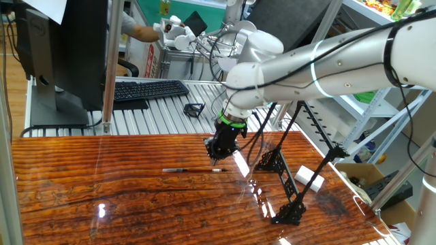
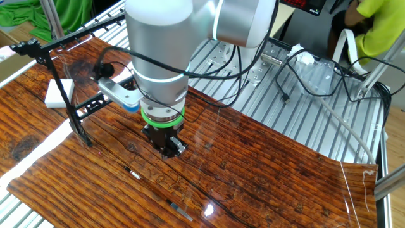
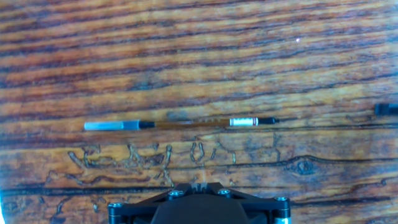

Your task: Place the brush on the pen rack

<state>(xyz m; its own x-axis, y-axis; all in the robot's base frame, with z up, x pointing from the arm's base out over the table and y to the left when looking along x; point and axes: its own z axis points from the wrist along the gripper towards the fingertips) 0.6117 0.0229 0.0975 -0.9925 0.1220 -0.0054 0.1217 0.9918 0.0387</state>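
Observation:
The brush [image 1: 191, 169] lies flat on the wooden table, a thin dark stick with a pale silvery end. It also shows in the other fixed view [image 2: 157, 193] and across the middle of the hand view [image 3: 180, 123]. My gripper [image 1: 216, 156] hovers well above the table, a little in front of the brush's middle, not touching it. Its fingers look closed together and empty in the other fixed view [image 2: 171, 151]. Only its black base shows at the bottom of the hand view [image 3: 198, 186]. The pen rack [image 1: 281, 170], a long black frame of slanted rods, stands to the right [image 2: 66, 88].
A white block [image 1: 310, 175] lies by the rack's feet [image 2: 59, 93]. A small black wire frame [image 1: 193, 109] and a keyboard [image 1: 146, 89] sit on the metal bench behind the table. A monitor stands at the back left.

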